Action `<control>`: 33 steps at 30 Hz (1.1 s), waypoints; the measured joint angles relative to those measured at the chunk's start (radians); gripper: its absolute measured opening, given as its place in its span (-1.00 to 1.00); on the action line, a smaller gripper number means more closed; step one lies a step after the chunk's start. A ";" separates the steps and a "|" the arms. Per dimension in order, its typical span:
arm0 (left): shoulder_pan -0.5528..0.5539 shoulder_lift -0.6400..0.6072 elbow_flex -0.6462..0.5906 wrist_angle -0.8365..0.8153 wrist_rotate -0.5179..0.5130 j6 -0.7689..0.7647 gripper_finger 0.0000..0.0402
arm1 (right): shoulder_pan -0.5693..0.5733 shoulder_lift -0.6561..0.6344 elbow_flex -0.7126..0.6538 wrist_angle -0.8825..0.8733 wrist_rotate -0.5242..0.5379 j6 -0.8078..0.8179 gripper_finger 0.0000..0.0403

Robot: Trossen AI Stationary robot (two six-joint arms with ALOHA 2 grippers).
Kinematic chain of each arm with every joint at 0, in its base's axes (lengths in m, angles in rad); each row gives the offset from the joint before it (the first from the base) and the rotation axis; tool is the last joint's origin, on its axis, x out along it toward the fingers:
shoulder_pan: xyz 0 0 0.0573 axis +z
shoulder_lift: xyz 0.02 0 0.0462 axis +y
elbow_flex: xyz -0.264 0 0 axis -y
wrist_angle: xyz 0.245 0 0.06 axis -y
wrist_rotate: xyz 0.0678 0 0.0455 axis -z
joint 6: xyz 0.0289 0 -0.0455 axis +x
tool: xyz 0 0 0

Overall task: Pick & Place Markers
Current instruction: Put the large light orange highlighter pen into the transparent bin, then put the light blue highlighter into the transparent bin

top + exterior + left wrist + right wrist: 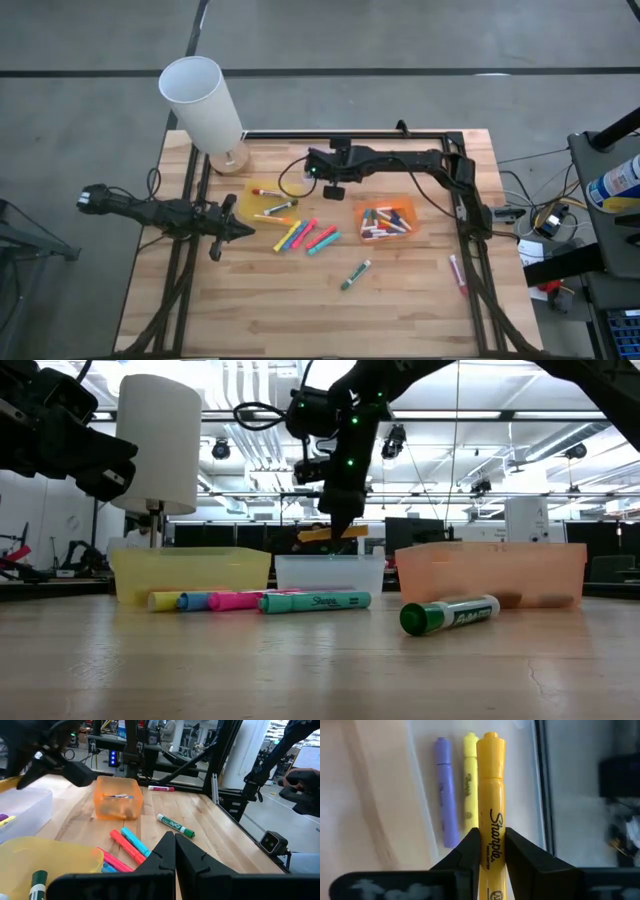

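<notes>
Above the clear tray (330, 572) near the table's (400, 300) centre, the right gripper (489, 851) hangs with its jaws clamped on a yellow marker (491, 815); seen from the side, the marker sits clear above the tray's rim. Inside the tray, directly beneath, lie a purple marker (446, 790) and a second yellow one (469, 780), side by side. At about nine o'clock from the tray sits the yellow tray (262, 203) holding a few markers. At four o'clock sits the orange tray (388, 221), filled with markers of several colours. Loose markers (305, 236) lie in a fan at six o'clock from the clear tray, just beside the yellow tray's near edge. A green marker (355, 274) rests alone on open wood farther toward the near edge, with bare table all around it. A pink marker (457, 273) lies by the right frame rail. The left gripper (175, 851) waits at the table's left side, jaws pressed together, holding nothing. A white cylinder (202, 104) stands at the far left corner
</notes>
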 joint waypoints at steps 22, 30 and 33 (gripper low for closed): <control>0.000 0.000 0.000 0.000 0.000 0.000 -1.00 | -0.147 0.005 -0.001 0.068 -0.309 0.002 -0.60; 0.000 0.000 0.000 0.000 0.000 0.000 -1.00 | -0.133 0.005 -0.001 0.100 -0.306 0.001 -0.43; 0.000 0.000 0.000 0.000 0.000 0.000 -1.00 | -0.130 0.005 -0.001 0.108 -0.306 0.016 -0.32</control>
